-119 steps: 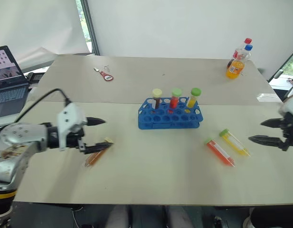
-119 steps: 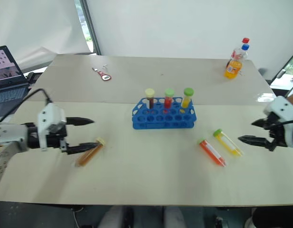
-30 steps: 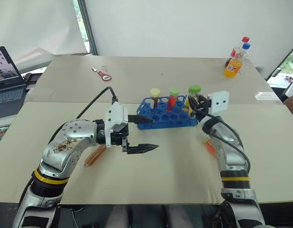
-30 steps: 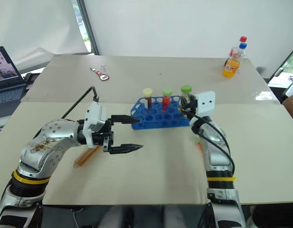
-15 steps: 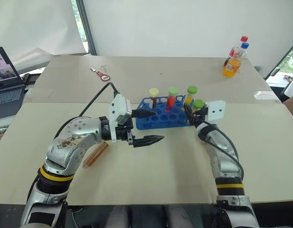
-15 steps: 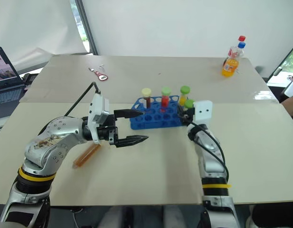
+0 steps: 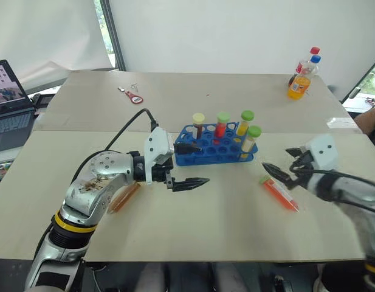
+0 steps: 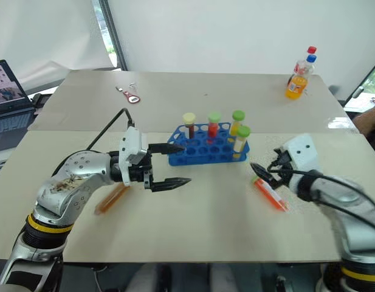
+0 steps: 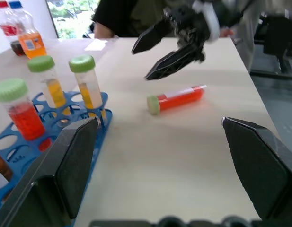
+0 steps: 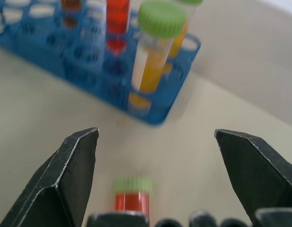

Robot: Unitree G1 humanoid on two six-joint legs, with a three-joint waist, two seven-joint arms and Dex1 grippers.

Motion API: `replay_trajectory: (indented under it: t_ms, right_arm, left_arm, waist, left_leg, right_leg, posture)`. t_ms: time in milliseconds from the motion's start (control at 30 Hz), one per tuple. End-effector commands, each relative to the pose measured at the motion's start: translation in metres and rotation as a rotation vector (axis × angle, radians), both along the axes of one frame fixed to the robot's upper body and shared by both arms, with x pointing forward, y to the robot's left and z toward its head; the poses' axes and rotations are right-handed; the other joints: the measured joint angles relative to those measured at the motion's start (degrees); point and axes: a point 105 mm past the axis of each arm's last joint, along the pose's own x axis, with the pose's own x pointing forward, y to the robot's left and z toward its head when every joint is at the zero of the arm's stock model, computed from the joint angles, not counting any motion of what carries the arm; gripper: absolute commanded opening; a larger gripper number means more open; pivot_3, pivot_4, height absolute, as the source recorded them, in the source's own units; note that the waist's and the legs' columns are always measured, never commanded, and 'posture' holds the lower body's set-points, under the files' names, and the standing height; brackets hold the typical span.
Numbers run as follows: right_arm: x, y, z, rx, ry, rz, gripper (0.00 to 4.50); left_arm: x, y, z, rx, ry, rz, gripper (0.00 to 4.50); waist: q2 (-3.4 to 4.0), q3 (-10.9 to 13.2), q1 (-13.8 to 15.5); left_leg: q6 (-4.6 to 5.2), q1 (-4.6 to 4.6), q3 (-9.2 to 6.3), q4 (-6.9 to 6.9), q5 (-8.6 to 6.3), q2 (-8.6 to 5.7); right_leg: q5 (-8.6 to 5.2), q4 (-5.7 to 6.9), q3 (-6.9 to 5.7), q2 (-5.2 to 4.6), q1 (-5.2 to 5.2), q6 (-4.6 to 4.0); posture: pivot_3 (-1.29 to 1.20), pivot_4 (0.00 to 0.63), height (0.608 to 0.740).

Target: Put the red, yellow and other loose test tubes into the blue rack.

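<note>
The blue rack (image 7: pixel 214 151) stands mid-table holding several capped tubes; a yellow green-capped tube (image 7: pixel 252 139) stands upright at its right end. A red tube (image 7: pixel 278 193) with a green cap lies flat to the rack's right. An orange tube (image 7: pixel 123 198) lies on the left, partly under my left arm. My right gripper (image 7: pixel 276 159) hovers open just above the red tube, holding nothing. To the left of the rack my left gripper (image 7: pixel 198 164) is open and empty. In the right wrist view the yellow tube (image 10: pixel 153 52) stands ahead and the red tube (image 10: pixel 132 195) lies between my fingers (image 10: pixel 70 175).
Two drink bottles (image 7: pixel 302 75) stand at the far right corner. A red tool (image 7: pixel 134 96) lies at the far left, and a laptop (image 7: pixel 11 100) sits beyond the left edge. A person (image 9: pixel 131 16) shows past the table's right side. Bare table lies in front of the rack.
My right gripper let go of the yellow tube, which now stands in the rack, then opened and drew back to the right and towards me. The left gripper moved closer to the rack.
</note>
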Motion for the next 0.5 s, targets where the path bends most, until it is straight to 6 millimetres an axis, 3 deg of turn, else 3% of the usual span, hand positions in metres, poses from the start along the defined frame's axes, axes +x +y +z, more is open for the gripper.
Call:
replay_trajectory:
  t_ms: [33,200,467,500]
  right_arm:
    - [-0.008,-0.002,-0.008,-0.046,0.185,-0.011,4.34]
    - [0.001,-0.002,-0.026,-0.072,0.347,-0.015,4.34]
    - [0.023,-0.012,-0.043,-0.174,0.444,-0.003,4.34]
    - [0.024,-0.011,-0.044,-0.169,0.461,-0.002,4.1]
  left_arm:
    - [-0.018,-0.001,-0.001,0.063,-0.05,-0.128,4.5]
    - [-0.034,-0.001,-0.008,0.128,-0.072,-0.246,4.5]
    - [-0.041,-0.007,-0.013,0.129,-0.102,-0.289,4.5]
    - [-0.042,-0.008,-0.014,0.126,-0.102,-0.288,4.5]
  waist:
    - [-0.02,0.0,-0.1]
    - [-0.03,0.0,0.0]
    - [-0.03,0.0,0.3]
    - [-0.03,0.0,0.3]
  left_leg:
    - [0.0,0.0,0.04,0.0,0.0,0.0]
    - [0.0,-0.04,0.12,-0.01,0.0,0.0]
    - [0.03,-0.18,0.36,0.04,-0.01,0.0]
    - [0.03,-0.17,0.36,0.03,-0.01,0.0]
  right_leg:
    - [0.0,-0.01,0.0,0.0,0.01,0.0]
    - [-0.01,-0.07,0.0,0.01,-0.03,0.0]
    - [-0.01,-0.19,-0.01,-0.02,-0.08,0.02]
    - [-0.01,-0.19,-0.01,-0.01,-0.08,0.02]
  posture:
    - [0.0,0.15,0.74]
    - [0.0,0.15,0.74]
    - [0.0,0.15,0.74]
    - [0.0,0.15,0.74]
